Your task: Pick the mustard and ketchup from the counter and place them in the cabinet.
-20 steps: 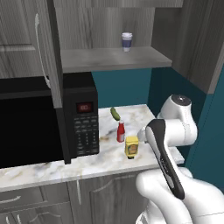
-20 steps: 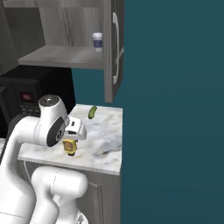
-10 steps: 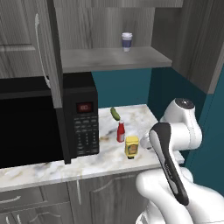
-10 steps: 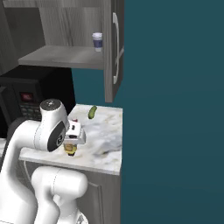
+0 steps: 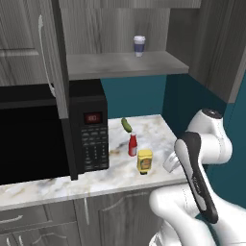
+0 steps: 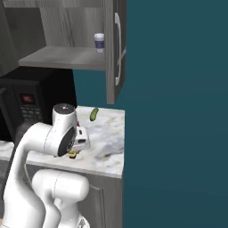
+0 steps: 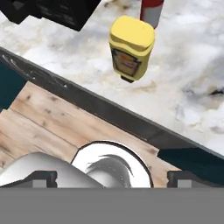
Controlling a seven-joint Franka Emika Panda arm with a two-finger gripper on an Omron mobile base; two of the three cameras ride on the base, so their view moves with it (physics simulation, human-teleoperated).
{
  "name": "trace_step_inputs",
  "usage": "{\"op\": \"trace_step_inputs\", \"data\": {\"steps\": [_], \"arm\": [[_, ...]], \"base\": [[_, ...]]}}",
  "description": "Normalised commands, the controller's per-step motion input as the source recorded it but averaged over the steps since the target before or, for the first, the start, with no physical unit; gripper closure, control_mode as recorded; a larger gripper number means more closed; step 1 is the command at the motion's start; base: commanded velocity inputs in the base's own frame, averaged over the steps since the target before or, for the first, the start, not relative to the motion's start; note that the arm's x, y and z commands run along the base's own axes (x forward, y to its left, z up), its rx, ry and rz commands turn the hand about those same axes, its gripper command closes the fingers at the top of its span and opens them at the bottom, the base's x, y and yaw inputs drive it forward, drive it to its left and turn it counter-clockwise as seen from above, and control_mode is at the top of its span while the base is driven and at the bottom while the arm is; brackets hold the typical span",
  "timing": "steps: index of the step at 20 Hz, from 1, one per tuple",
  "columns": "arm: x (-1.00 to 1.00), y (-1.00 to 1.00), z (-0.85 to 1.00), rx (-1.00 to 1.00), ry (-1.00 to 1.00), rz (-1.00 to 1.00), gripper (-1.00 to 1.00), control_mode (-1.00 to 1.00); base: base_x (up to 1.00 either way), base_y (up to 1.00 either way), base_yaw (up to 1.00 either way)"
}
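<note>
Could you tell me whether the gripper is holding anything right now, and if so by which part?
Nothing is held. The gripper is open with its fingers wide apart, off the counter's edge; the mustard and ketchup stand untouched.

Free room and obstacles, taken from the mustard (image 5: 144, 160). The ketchup (image 5: 132, 144) is standing just behind it, a pickle (image 5: 126, 125) farther back. The microwave (image 5: 53, 134) is blocking the counter (image 5: 166, 136) on its left. Bare marble is lying open to its right. Above, the cabinet (image 5: 122, 64) shelf is carrying one paper cup (image 5: 139, 45).
</note>
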Motion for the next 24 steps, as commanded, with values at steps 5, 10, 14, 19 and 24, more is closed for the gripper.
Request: {"op": "trace_step_inputs", "data": {"steps": [5, 10, 14, 19, 24], "arm": [[-0.23, 0.0, -0.43, 0.12, -0.13, 0.21, -1.0, -1.0], [0.02, 0.0, -0.26, 0.1, -0.17, 0.16, -1.0, -1.0], [0.08, 0.0, -0.04, 0.09, -0.24, 0.15, -1.0, -1.0], [0.05, 0.0, -0.08, 0.13, -0.26, 0.18, -1.0, -1.0], [0.08, 0.0, -0.11, 0.18, -0.19, 0.2, -1.0, -1.0]], "base": [[0.0, 0.0, 0.0], [0.0, 0.0, 0.0], [0.0, 0.0, 0.0], [0.0, 0.0, 0.0], [0.0, 0.0, 0.0]]}}
